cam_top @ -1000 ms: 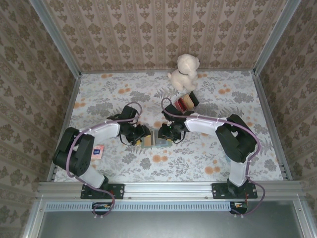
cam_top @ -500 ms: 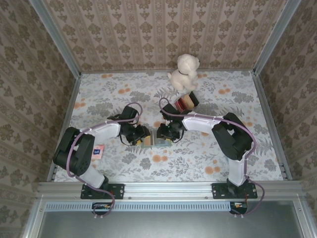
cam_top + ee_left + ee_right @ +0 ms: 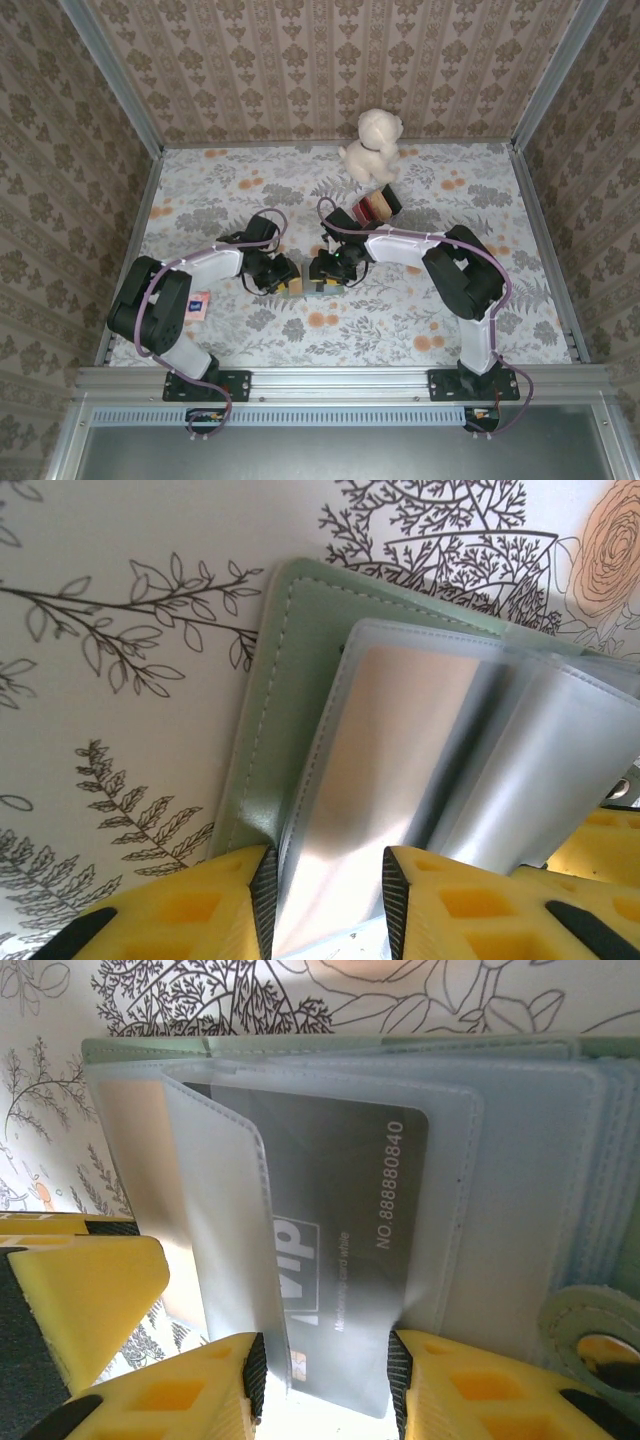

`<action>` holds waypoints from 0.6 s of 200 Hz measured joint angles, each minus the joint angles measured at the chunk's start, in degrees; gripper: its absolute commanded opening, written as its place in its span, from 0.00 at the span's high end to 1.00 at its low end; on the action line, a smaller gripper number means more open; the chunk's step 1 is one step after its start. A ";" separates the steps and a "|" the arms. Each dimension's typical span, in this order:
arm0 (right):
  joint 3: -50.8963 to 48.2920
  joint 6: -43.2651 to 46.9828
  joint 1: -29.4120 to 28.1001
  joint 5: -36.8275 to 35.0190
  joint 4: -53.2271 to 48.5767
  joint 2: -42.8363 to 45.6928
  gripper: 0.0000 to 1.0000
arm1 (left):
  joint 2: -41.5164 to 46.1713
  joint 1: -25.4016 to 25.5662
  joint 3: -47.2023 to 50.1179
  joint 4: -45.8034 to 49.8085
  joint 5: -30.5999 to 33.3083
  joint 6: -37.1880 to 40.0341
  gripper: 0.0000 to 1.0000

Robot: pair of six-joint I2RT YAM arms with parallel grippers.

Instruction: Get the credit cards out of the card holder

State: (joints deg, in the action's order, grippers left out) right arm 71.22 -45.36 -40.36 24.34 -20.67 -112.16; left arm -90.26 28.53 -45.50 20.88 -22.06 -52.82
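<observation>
Right wrist: right claw (image 3: pixel 325 1370) narrow astride the dark card (image 3: pixel 345 1230), sleeved in the open card holder (image 3: pixel 520 1190) at the middle of the counter (image 3: pixel 400 325); left claw (image 3: pixel 330 890) narrow astride another sleeve (image 3: pixel 400 760). I cannot tell if either grips. No card out yet.

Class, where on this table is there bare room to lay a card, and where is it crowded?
Bare: the near strip between the arm bases, below the holder; the far-left corner; the right side past the right arm. Crowded: the centre, where left claw and right claw meet the holder, near the striped block.
</observation>
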 measured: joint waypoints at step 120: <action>0.87 -0.13 0.00 6.95 6.23 -0.46 0.60 | 4.31 0.00 0.00 4.02 2.56 0.57 0.66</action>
State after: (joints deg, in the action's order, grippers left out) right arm 72.10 -45.50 -40.36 31.29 -14.44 -112.62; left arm -85.95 28.53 -45.50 24.91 -19.51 -52.25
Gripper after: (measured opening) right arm 0.399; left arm 0.342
